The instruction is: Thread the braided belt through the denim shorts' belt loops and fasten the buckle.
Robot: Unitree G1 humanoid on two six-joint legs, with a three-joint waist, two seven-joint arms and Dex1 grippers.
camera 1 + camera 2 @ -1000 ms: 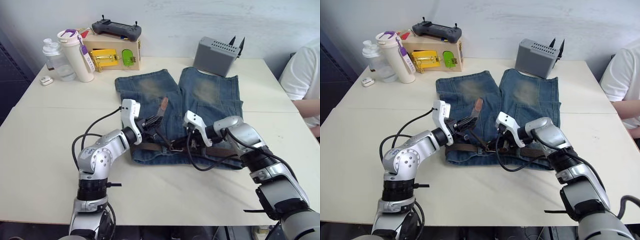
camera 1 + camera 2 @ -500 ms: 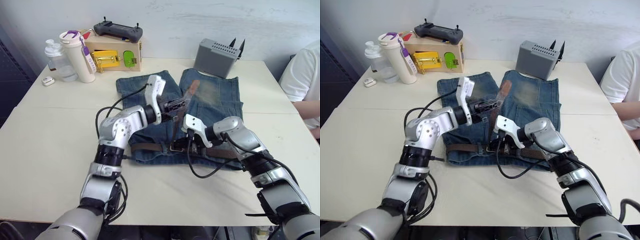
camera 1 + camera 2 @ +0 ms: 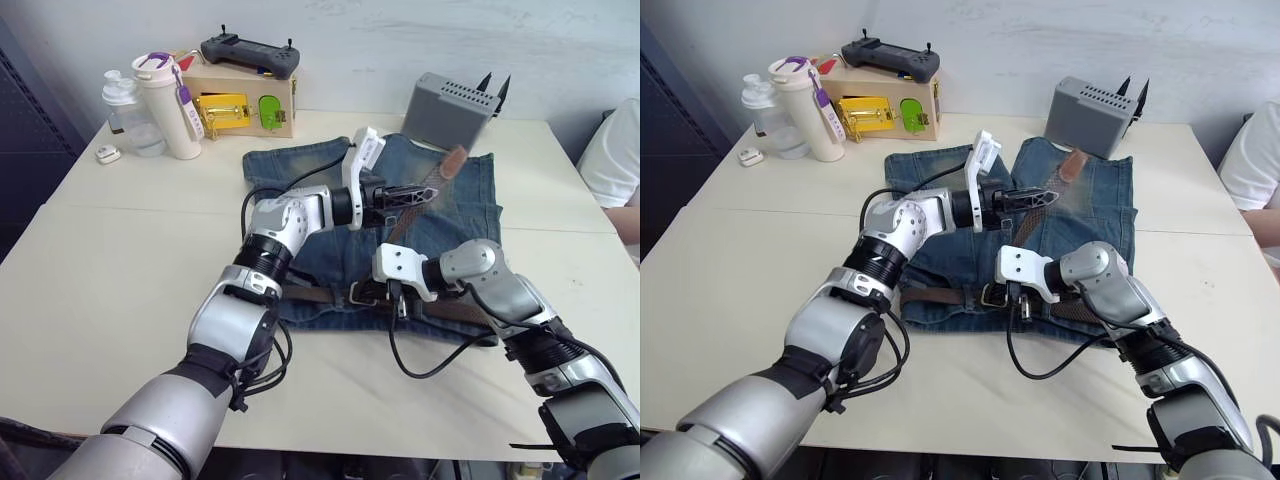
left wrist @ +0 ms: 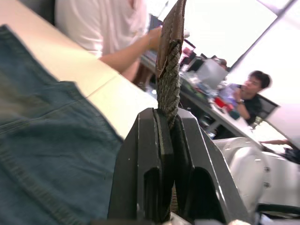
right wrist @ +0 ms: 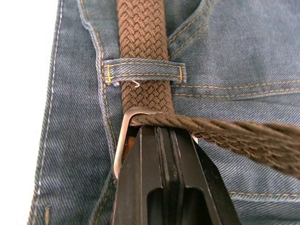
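Note:
The denim shorts [image 3: 290, 165] lie flat mid-table, waistband toward me. The braided belt [image 3: 312, 294] runs along the waistband under a belt loop [image 5: 143, 70] to the silver buckle [image 3: 360, 293]. From the buckle the belt rises across the shorts to my left gripper [image 3: 430, 194], which is shut on it just below the tan tip [image 3: 455, 160]. My right gripper [image 3: 378, 295] is shut at the buckle [image 5: 123, 136], its fingertips tucked under the belt strand that crosses the frame. The left wrist view shows the woven belt clamped between my fingers [image 4: 154, 140].
A grey box [image 3: 455, 100] stands behind the shorts. A beige box [image 3: 245, 95] with a controller on top, a white tumbler [image 3: 175, 105] and a clear bottle [image 3: 125, 110] sit at the back left. A person's white sleeve [image 3: 615, 150] is at the right edge.
My left gripper has carried the belt's tip up and away across the shorts toward the far right, drawing the strand taut from the buckle. The right gripper has stayed at the buckle.

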